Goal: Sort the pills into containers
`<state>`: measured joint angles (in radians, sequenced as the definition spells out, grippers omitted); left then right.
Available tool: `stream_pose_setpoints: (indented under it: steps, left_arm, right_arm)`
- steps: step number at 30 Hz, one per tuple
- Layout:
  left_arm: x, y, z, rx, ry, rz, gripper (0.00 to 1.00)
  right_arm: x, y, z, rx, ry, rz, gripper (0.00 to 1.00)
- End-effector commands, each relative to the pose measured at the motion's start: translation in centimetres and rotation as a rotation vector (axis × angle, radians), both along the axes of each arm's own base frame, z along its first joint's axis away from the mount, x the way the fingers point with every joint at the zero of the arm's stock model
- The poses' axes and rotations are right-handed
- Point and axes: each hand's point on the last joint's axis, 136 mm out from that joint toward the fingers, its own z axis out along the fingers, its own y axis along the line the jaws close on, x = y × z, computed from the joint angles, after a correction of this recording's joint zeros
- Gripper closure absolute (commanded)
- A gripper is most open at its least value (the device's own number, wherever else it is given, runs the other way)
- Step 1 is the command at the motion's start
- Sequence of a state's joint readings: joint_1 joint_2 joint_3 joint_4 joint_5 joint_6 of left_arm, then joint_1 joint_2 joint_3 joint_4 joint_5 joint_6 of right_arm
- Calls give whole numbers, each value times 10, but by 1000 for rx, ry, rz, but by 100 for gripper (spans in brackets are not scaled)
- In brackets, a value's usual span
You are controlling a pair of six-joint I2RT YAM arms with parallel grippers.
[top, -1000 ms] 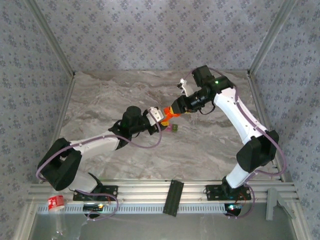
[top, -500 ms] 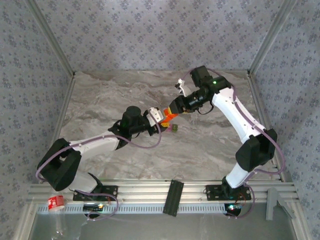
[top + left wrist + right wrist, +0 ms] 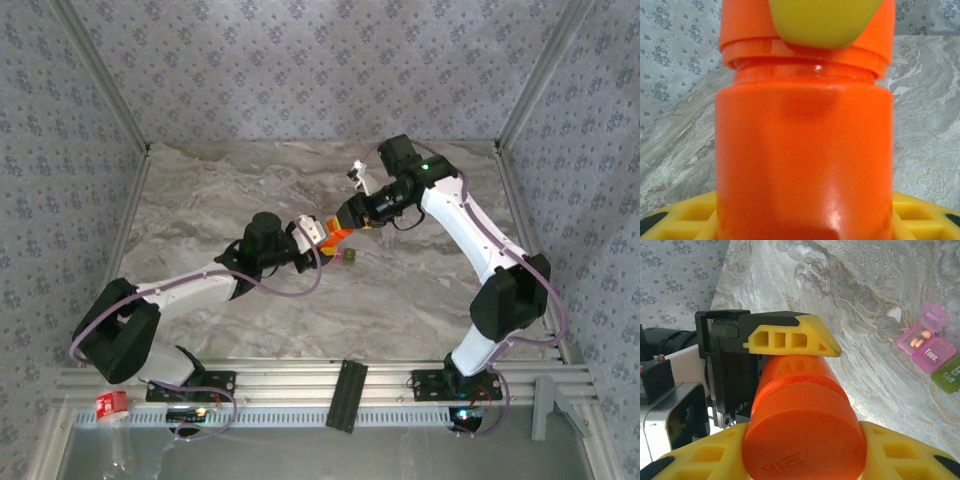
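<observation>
An orange pill bottle (image 3: 338,233) hangs over the middle of the table between both arms. My left gripper (image 3: 320,236) is shut on its body (image 3: 805,160), yellow fingers (image 3: 685,215) at either side. My right gripper (image 3: 350,219) is shut on its orange cap (image 3: 802,440); one of its fingers (image 3: 822,20) crosses the cap (image 3: 805,40). The containers (image 3: 347,257) lie on the table just below the bottle: a pink compartment (image 3: 916,340) with its lid up holds two orange pills (image 3: 918,338), beside a closed pink one (image 3: 933,355) and an olive-green one (image 3: 947,374).
The marble table (image 3: 230,190) is ringed by patterned walls and metal posts (image 3: 105,90). A black block (image 3: 345,394) rests on the front rail. A red and white item (image 3: 111,403) lies at the near left below the rail.
The right arm has shifted a little to the left and its wrist has turned slightly on the cap. The left arm and the bottle have barely moved.
</observation>
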<state>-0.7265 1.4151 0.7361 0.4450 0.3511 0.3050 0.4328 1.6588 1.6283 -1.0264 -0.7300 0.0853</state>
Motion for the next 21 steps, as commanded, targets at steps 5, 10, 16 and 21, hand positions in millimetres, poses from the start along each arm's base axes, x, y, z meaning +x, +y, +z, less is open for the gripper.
stream_pose_setpoints:
  steps: [5, 10, 16, 21]
  left_arm:
    - [5, -7, 57, -168, -124, 14, 100]
    - [7, -8, 62, -194, -127, 27, 100]
    - [9, -8, 62, -192, -123, 30, 100]
    - [9, -8, 63, -194, -120, 30, 100]
  right_arm:
    - [-14, 18, 7, 91, 70, 44, 68]
    - [-13, 18, 14, 102, 78, 13, 59]
    - [-9, 16, 24, 114, 65, -22, 54]
    - [-4, 12, 31, 122, 54, -49, 49]
